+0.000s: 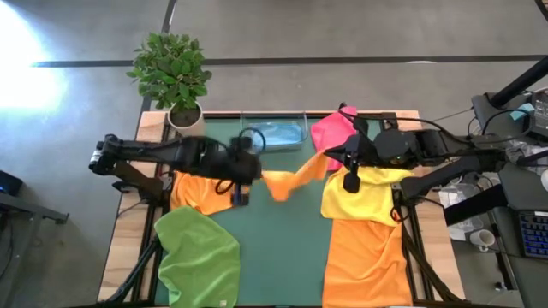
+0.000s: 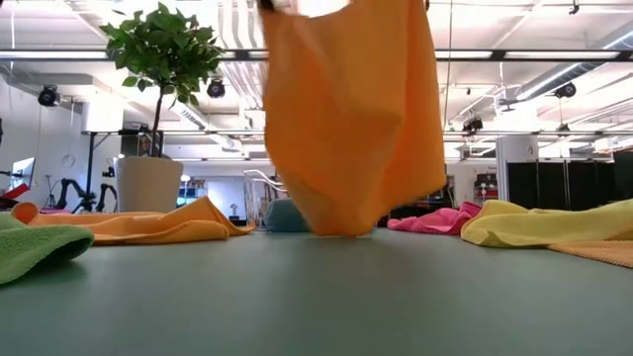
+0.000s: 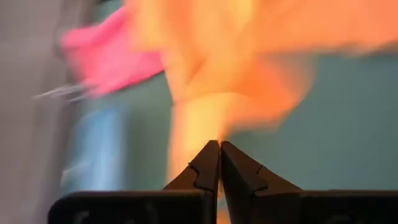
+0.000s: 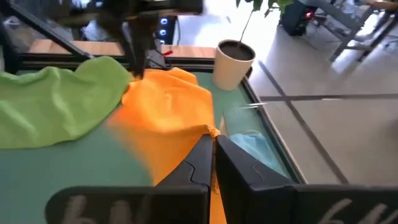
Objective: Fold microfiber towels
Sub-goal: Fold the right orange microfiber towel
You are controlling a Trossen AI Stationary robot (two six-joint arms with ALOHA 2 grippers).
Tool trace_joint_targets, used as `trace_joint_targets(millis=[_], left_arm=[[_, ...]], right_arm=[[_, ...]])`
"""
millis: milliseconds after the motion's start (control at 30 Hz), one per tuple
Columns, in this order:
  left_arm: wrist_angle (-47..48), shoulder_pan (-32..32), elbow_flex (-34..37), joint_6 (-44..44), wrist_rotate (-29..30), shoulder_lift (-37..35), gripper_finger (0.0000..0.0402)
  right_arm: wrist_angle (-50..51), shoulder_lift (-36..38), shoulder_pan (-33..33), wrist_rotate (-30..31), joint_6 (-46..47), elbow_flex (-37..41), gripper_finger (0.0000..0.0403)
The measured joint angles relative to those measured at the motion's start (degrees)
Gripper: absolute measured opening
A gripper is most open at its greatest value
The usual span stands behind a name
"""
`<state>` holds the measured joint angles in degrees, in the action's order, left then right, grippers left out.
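Note:
An orange towel [image 1: 291, 180] is held up between my two grippers over the middle of the table. In the low view it hangs [image 2: 346, 119] with its lower end just above the table. My left gripper [image 1: 255, 171] is shut on its left end and my right gripper [image 1: 330, 157] on its right end. A second orange towel [image 1: 201, 192] lies under the left arm and a green one [image 1: 197, 252] at the near left. A yellow towel [image 1: 364, 197] lies partly over a third orange one [image 1: 368, 257] at the right. A pink towel [image 1: 332, 128] lies at the far right. A light blue one [image 1: 278, 135] lies in the tray. My left gripper pinches a bunched end of the orange towel [image 3: 211, 127] between its two shut fingers. The cloth spreads away beyond the fingertips. One layer or several, I cannot tell. My right gripper pinches an edge of the orange towel at a corner [image 4: 211, 129] between its two shut fingers. The cloth sags away from it toward the left arm, and the towel's lower end [image 2: 341, 229] hangs just clear of the table.
A clear plastic tray [image 1: 272, 120] stands at the far edge, in the middle. A potted plant [image 1: 175, 77] stands at the far left corner. Bare green table [image 1: 282, 248] lies between the green towel and the right-hand orange one.

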<state>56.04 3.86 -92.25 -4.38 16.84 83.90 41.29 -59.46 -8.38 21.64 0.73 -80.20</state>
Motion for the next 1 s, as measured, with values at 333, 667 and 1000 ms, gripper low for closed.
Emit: trace_joint_targets(millis=[333,667,1000], left_arm=[[-7.4,-0.9,-0.8,0.2,-17.4,-0.7,0.0000],[-11.2,-3.7,-0.4,4.0,-25.4,-4.3,0.0000],[-9.8,-1.5,0.1,8.5,-28.3,-3.8,0.0000]], right_arm=[[0.2,0.0,0.0,0.9,-1.5,0.0,0.0008],[0.1,-0.3,0.0,0.9,-1.7,0.0,0.0008],[0.5,-0.3,0.0,0.9,-1.8,0.0,0.0008]])
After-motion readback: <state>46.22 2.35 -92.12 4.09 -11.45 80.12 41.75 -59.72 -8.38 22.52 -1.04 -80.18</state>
